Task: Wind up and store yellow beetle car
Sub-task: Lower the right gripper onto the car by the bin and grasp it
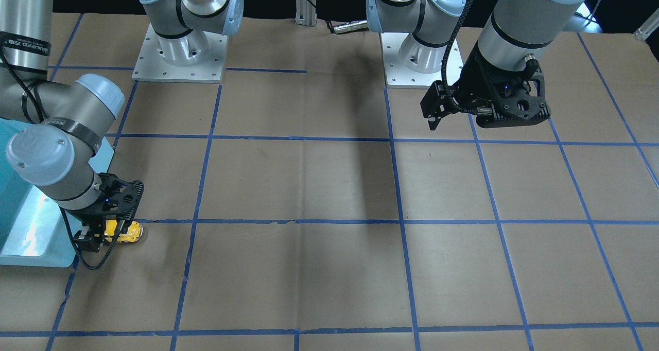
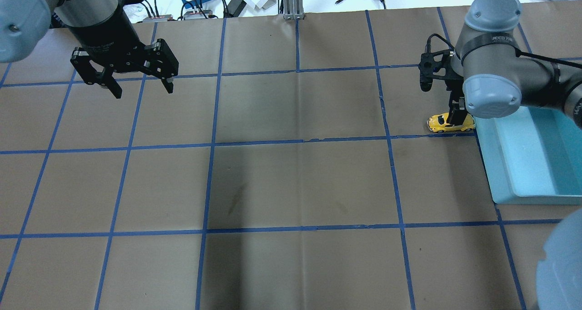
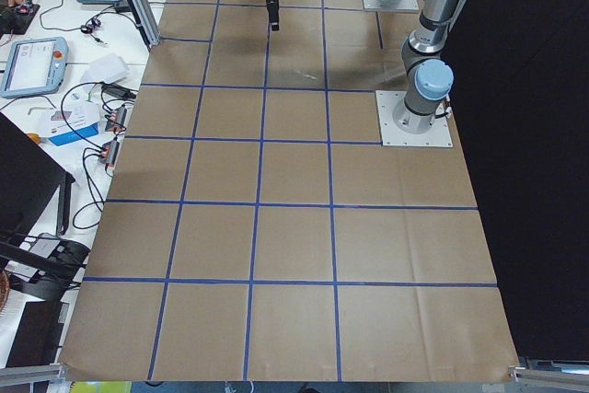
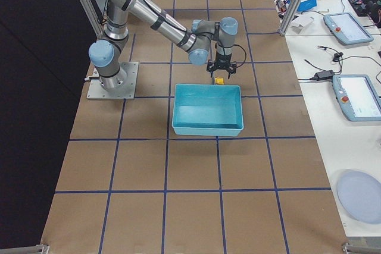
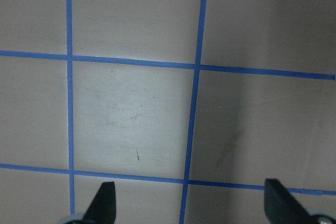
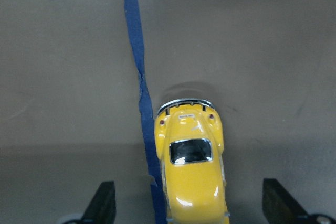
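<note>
Right gripper (image 6: 190, 205) is down low at the right edge of the worktop (image 2: 295, 187), fingers spread wide. The yellow car (image 6: 191, 166) sits on its wheels between them, touched by neither, so nothing is gripped yet. The car is parked alongside a strip of blue tape (image 6: 135, 51), just beside the corner of the teal bin (image 2: 536, 155).

Left gripper (image 2: 142, 89) hangs well away over the far left corner, fingers released and empty, only bare worktop beneath it.

Now the risks. That body is rounded and glossy, so fingers closing high on the roof could squirt it out. If one finger lands first, it may shove the little car sideways or twist it. Winding looks like it needs the wheels dragged along the worktop under pressure, and too light a grip would let them skid. The bin wall is close too, leaving little room for a drag on that side. A slip once wound could send the car running off.
</note>
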`<state>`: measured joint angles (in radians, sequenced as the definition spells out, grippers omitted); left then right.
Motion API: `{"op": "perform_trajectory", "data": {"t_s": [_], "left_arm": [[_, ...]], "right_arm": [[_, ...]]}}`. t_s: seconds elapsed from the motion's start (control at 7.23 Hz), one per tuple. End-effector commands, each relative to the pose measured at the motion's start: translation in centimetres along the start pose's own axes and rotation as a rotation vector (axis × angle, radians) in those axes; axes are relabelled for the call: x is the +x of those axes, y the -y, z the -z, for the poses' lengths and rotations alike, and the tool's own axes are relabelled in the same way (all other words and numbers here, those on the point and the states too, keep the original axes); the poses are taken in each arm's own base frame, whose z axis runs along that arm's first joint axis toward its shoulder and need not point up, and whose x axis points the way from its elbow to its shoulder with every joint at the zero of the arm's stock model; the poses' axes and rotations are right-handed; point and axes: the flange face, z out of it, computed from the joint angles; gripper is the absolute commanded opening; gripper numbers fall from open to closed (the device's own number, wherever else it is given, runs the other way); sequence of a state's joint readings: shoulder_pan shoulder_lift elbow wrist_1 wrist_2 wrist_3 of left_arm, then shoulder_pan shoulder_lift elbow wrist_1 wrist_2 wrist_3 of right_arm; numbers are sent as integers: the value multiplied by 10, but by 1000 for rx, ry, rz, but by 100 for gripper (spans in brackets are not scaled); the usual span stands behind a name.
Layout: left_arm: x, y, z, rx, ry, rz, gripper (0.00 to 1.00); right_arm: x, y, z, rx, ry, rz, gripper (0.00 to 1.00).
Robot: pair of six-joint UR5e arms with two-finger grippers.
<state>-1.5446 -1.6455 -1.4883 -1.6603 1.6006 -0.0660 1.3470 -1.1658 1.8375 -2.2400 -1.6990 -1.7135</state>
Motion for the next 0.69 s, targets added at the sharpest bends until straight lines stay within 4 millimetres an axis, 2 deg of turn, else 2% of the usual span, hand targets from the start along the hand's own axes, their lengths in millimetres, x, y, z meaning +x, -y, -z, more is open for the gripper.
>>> {"op": "perform_trajectory", "data": {"t_s": [0.0, 0.14, 0.42, 0.55], "left_arm": [[0, 0, -4, -7, 1, 0, 100], [0, 0, -5, -10, 3, 0, 100], [0, -1, -6, -12, 2, -2, 100], [0, -1, -7, -13, 3, -2, 100]], "right_arm": [[4, -6, -8, -26, 13, 23, 89], [13, -7, -5, -31, -12, 48, 87], [14, -7, -14, -27, -9, 93, 75], [14, -5, -15, -22, -7, 96, 59]]}}
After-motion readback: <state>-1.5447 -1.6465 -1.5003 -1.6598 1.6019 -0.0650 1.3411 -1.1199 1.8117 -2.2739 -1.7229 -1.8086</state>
